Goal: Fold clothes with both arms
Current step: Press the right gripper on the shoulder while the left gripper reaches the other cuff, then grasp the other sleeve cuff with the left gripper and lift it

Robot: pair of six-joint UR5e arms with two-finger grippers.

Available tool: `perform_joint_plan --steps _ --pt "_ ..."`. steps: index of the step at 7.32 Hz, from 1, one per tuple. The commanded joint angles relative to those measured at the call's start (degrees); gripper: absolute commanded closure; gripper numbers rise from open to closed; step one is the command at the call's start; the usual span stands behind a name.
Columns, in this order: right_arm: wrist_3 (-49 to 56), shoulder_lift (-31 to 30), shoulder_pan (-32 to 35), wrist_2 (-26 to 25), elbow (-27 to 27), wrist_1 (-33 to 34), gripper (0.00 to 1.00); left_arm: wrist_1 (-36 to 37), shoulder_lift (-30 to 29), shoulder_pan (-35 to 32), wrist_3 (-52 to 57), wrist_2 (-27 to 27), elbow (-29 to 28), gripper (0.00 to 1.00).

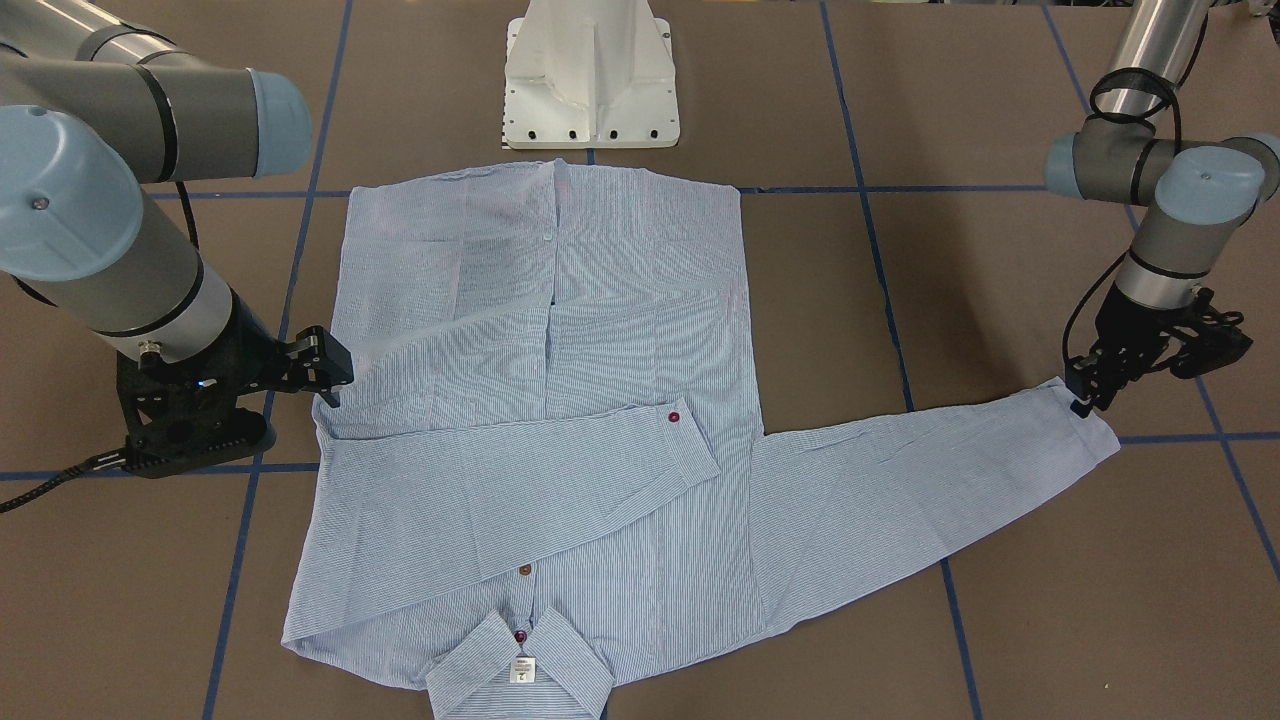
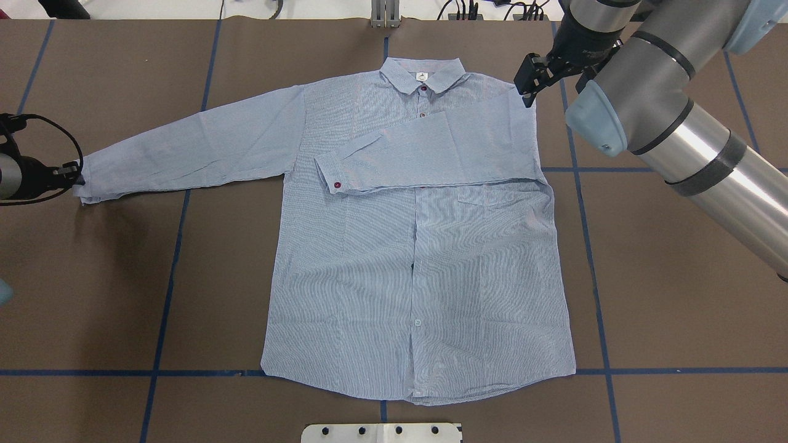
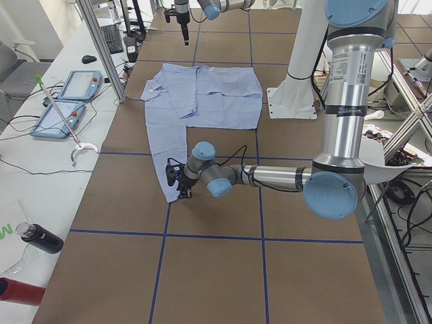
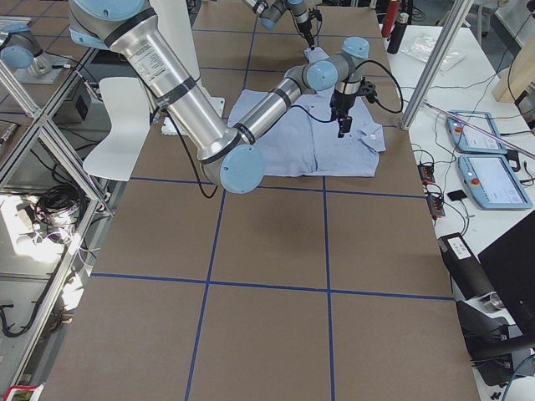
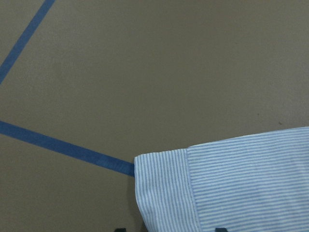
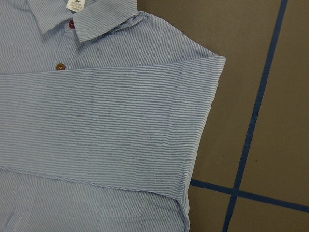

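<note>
Nearest the robot, past the white pedestal [image 1: 590,80], one shirt [image 2: 418,277] lies face up and flat on the brown table [image 2: 646,295], its hem [image 2: 418,394] towards the base.

Two arms work it. The left arm [image 3: 283,177] stands upright at the shoulder, then runs low and level over the table. The left gripper [image 1: 1082,398] points down at the cuff [image 5: 164,193] of the outstretched sleeve [image 2: 184,151]. It is closing: two fingertips [image 5: 220,229] peek in apart at the bottom of its wrist view, with the cuff between them. The overhead view shows most of this gripper at its edge.

The other sleeve [image 2: 431,154] is folded across the chest, hiding the upper placket just above the one pocket [image 2: 486,200].

The right arm [image 2: 677,123] stretches far across the table, and the right gripper [image 1: 325,375] points down at the shirt's shoulder edge beside the fold. Its fingers do not show in its wrist view, so I cannot tell its opening, nor whether it touches cloth.

Farthest is the collar [image 2: 422,72] with its white label. Three dark buttons [image 1: 673,416] show: one on the folded cuff and two below the collar.
</note>
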State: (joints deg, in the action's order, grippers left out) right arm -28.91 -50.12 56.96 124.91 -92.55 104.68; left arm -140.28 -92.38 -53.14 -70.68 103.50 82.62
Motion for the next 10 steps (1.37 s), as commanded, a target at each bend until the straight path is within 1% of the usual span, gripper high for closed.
perform_joint_plan --steps 1,2,3,4,5,6,7,8,9,10 --pt "0.0 -0.1 0.1 0.0 0.0 0.0 0.0 0.0 -0.1 0.1 -0.2 0.0 0.0 0.81" --pt "0.0 -0.1 0.1 0.0 -0.1 0.0 0.0 0.0 -0.1 0.1 -0.2 0.0 0.1 0.81" --pt "0.0 -0.1 0.1 0.1 -0.1 0.0 0.0 0.0 -0.1 0.1 -0.2 0.0 0.3 0.87" --pt "0.0 -0.1 0.1 0.0 -0.2 0.1 0.0 0.0 0.0 -0.1 -0.2 0.4 1.1 1.0" --pt "0.0 -0.1 0.1 0.1 -0.2 0.0 0.0 0.9 0.1 -0.2 0.1 0.6 3.1 1.0" --pt "0.0 -0.2 0.1 0.1 -0.2 0.0 0.0 5.2 0.1 -0.4 0.1 3.3 7.3 1.0" --pt "0.0 -0.4 0.3 0.2 -0.4 0.1 0.0 12.2 -0.3 -1.2 0.1 5.4 13.4 1.0" --pt "0.0 -2.3 0.3 0.1 -1.8 0.3 0.0 19.5 -1.7 -2.1 0.1 7.2 19.4 1.0" --pt "0.1 -5.7 0.8 0.2 -4.5 1.3 0.0 25.2 -5.6 -5.0 0.1 12.8 22.9 1.0" --pt "0.1 -8.3 1.9 0.2 -6.2 1.5 0.0 30.5 -10.7 -8.1 -0.2 19.0 24.5 1.0"
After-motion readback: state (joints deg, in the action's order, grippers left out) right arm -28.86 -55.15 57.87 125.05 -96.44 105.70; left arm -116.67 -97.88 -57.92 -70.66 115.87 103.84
